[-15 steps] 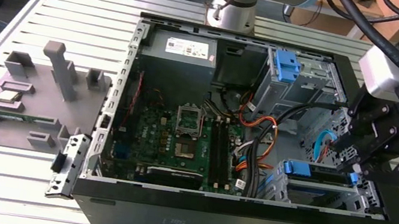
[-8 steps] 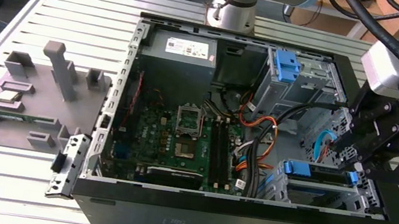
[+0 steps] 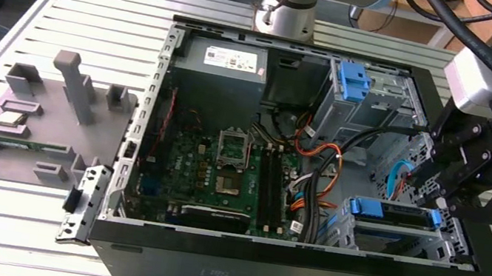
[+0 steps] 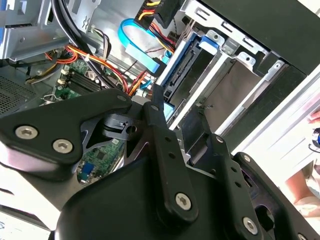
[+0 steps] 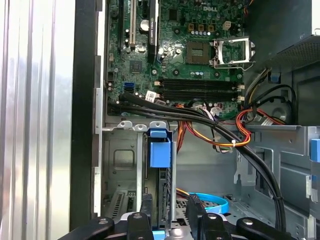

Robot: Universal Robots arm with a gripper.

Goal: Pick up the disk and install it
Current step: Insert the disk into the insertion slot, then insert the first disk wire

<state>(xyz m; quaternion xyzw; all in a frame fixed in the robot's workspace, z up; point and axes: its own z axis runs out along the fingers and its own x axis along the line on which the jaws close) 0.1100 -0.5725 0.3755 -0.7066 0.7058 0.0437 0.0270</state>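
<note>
disk [image 3: 394,212] on edge in bay [image 3: 379,241], long axis across exterior view, edge-on in first wrist view, gripper [image 5: 169,201] jaws apart astride it

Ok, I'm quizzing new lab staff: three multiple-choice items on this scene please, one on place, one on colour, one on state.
1. Where is the silver metal hard drive with blue plastic rails? A on a shelf; B in the metal drive bay beside the hand; C lifted in mid-air.
2. The flat cable looped near that bay is: A blue; B white; C green.
3. The black computer case is: A shut; B upright; C open, lying flat.
Key: B, its blue rail sits in the bay; A, the loop is blue; C, the green motherboard shows.
</note>
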